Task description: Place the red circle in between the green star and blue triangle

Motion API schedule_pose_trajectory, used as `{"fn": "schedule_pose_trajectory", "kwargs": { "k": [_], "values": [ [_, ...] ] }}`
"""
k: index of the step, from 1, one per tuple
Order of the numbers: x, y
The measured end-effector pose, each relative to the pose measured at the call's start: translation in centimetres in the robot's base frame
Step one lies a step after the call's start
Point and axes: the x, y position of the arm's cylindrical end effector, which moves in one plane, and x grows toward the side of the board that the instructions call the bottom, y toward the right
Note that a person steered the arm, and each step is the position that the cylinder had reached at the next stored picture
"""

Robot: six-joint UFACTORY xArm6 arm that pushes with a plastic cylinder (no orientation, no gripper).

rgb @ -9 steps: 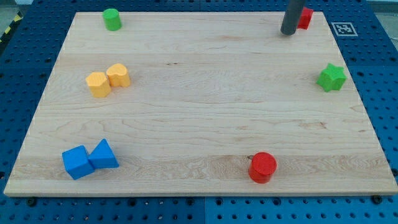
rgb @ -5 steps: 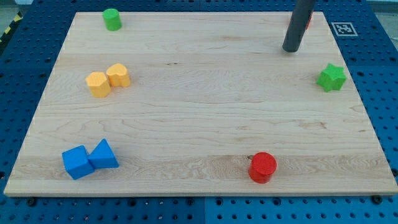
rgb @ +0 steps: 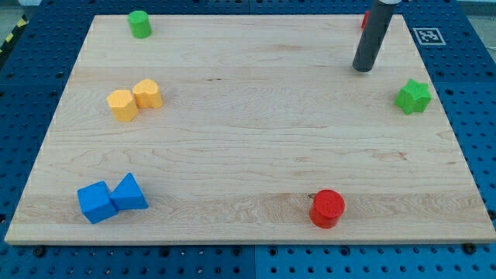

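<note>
The red circle (rgb: 327, 208) lies near the view's bottom edge, right of centre. The green star (rgb: 413, 96) sits at the view's right edge. The blue triangle (rgb: 129, 192) is at the bottom left, touching a blue cube (rgb: 96, 202). My tip (rgb: 363, 68) rests on the board in the upper right, left of and slightly above the green star, and far above the red circle. It touches no block.
Two yellow blocks (rgb: 134, 99) sit side by side at the left. A green cylinder (rgb: 139, 24) stands at the top left. A red block (rgb: 364, 18) at the top right is mostly hidden behind the rod.
My tip has moved toward the view's bottom, away from the red block at the top right. No block has moved.
</note>
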Motion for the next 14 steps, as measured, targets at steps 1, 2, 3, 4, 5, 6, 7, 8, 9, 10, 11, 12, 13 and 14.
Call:
{"fn": "schedule_pose_trajectory", "kwargs": {
  "k": [1, 2, 3, 4, 5, 6, 7, 8, 9, 10, 11, 12, 13, 14],
  "values": [
    [1.8, -2.5],
    [5.5, -2.7],
    [10.2, -2.7],
    [12.8, -2.5],
    [16.2, -0.2],
    [19.0, 0.6],
    [19.0, 0.6],
    [19.3, 0.6],
    [21.9, 0.6],
    [22.4, 0.6],
    [23.1, 0.4],
    [24.0, -2.3],
    [26.3, -2.0],
    [27.9, -2.3]
  ]
}}
